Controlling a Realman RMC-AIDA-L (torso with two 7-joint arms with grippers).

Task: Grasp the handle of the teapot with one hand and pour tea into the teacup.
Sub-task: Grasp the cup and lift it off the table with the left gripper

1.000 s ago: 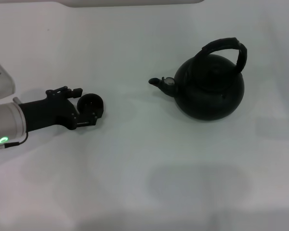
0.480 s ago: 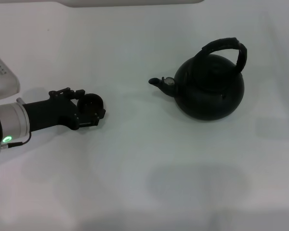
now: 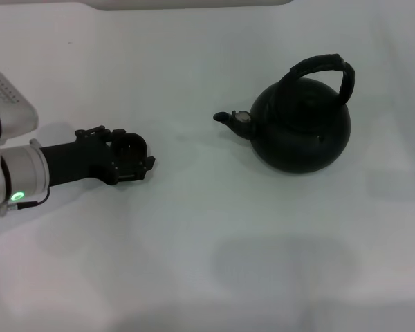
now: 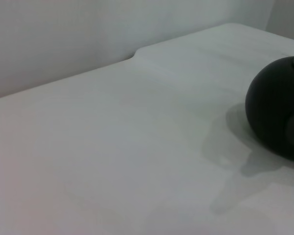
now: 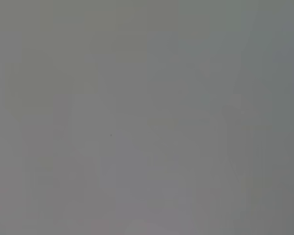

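While the left hand (image 3: 133, 160) lies low over the white counter (image 3: 207, 228) at the near left, its black fingers are open around the small black teacup (image 3: 129, 149), which is between them. Farther to the right stands the teapot (image 3: 301, 128), upright, well apart from the hand, its spout (image 3: 228, 118) pointing left toward the cup. Its handle (image 3: 323, 71) arches above it. The right hand is not visible.
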